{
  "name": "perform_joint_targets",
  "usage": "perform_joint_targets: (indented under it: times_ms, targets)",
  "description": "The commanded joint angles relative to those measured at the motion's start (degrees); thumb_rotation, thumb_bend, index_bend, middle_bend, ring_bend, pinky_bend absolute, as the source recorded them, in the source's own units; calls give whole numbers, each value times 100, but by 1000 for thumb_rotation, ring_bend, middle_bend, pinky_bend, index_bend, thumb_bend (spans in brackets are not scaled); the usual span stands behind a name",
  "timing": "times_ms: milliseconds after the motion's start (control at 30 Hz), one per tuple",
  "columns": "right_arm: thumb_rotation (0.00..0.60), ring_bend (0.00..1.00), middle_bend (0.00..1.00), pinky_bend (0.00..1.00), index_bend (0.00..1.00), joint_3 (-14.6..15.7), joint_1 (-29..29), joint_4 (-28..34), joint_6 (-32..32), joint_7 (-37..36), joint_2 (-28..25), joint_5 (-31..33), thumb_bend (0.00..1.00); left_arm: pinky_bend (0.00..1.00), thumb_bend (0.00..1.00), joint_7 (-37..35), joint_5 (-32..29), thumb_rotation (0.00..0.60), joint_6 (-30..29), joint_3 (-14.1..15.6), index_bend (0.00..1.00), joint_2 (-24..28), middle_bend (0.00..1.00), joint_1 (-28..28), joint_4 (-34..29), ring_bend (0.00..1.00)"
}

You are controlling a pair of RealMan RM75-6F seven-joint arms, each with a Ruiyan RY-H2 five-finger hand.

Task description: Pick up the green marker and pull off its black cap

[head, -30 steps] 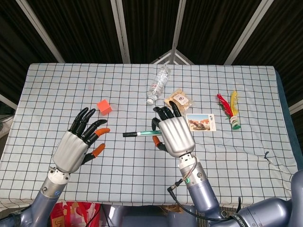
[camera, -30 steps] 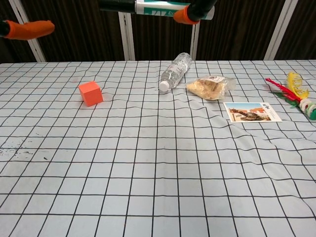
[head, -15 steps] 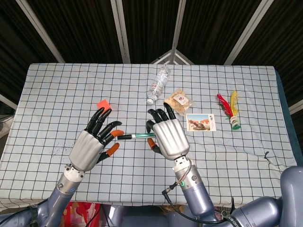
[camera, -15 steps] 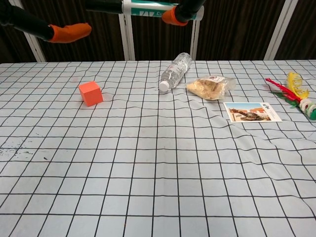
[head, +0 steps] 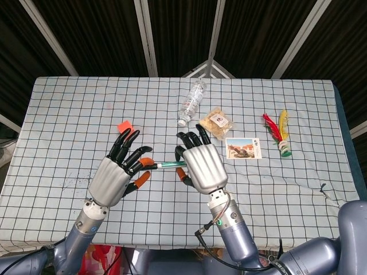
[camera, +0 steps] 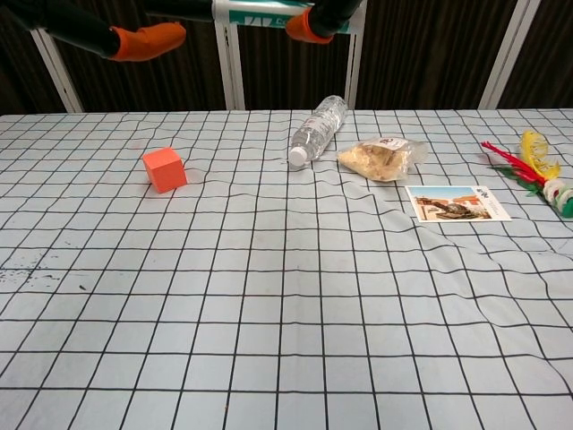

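Note:
The green marker [head: 169, 165] is held level above the checked tablecloth, gripped by my right hand [head: 202, 165], whose back faces the head camera. In the chest view the marker [camera: 260, 14] runs along the top edge, with its black cap [camera: 179, 12] pointing toward my left side and a right orange fingertip [camera: 309, 25] under the barrel. My left hand [head: 117, 175] is at the cap end with its fingers spread. Its orange fingertips [camera: 148, 40] sit just below the cap, and I cannot tell whether they touch it. In the head view the cap shows partly between them.
An orange cube [camera: 164, 168] sits at the left of the cloth. A lying water bottle [camera: 318, 130], a snack bag [camera: 378, 158] and a photo card [camera: 457, 202] lie right of centre. A feathered shuttlecock [camera: 537, 166] lies at the far right.
My left hand has moved right and up to the marker's cap end. My right hand with the marker has shifted slightly left toward it.

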State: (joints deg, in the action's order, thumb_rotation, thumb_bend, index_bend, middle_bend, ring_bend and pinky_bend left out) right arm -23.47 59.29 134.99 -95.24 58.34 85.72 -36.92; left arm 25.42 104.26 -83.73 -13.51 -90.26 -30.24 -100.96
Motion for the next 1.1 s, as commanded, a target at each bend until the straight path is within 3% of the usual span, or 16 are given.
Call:
perform_joint_targets:
  times_ms: [33,1100]
  targets:
    - [600,206,231,87,680,9,-5,0,-11,-9,-10,0,526,35,370,24,-2,600,-22,-11,479,-29,325,-16,25,0]
    - [600,206,231,88,689,83,-23,0,26,-127,-116,13,526,35,381,166,-76,600,-222,-31,540,-176,350,-88,298,0]
